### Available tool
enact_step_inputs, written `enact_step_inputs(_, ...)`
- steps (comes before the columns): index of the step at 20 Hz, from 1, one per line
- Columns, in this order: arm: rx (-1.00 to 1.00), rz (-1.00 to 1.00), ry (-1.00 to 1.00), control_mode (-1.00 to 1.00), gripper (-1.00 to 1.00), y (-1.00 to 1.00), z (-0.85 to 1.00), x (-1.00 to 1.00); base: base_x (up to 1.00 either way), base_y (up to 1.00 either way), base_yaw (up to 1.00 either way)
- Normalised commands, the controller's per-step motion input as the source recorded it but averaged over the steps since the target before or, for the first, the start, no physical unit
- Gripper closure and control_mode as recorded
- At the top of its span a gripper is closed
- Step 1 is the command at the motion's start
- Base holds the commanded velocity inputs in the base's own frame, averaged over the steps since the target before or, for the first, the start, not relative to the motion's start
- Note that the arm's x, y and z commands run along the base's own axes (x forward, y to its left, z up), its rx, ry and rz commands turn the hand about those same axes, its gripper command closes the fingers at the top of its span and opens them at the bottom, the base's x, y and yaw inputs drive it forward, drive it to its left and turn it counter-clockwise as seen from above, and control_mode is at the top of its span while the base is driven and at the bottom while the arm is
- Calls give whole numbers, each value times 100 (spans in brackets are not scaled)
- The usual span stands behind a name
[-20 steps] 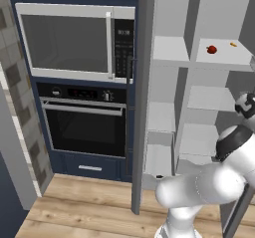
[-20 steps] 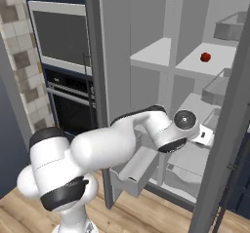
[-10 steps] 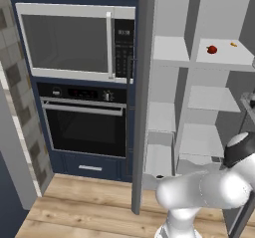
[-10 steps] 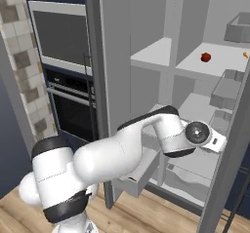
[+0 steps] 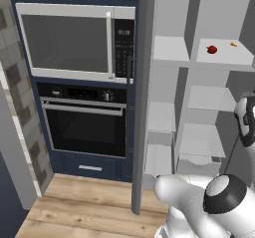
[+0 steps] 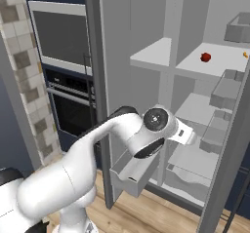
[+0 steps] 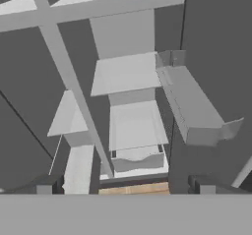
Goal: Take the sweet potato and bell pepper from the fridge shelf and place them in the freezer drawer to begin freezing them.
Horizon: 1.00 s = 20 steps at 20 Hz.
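Open fridge ahead; bell pepper on top fridge shelf, above and well apart from gripper aimed low; fingertips wide apart, holding nothing

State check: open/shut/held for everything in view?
gripper: open, holding nothing
bell pepper: resting on the fridge shelf, not grasped
freezer drawer: pulled out
fridge door: open
microwave: door shut
oven: door shut
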Motion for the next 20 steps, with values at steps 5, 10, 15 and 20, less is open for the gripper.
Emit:
enact_step_inputs(5, -2, -5, 23, -100, -100, 100, -8, -17, 0, 0, 0)
enact_step_inputs(10, -8, -4, 29, -100, -100, 100, -33, -11, 0, 0, 0)
enact_step_inputs(15, -8, -2, 32, -100, -100, 100, -31, 0, 0, 0, 0)
enact_step_inputs(20, 0, 3, 12, -100, -100, 66, -27, -3, 0, 0, 0)
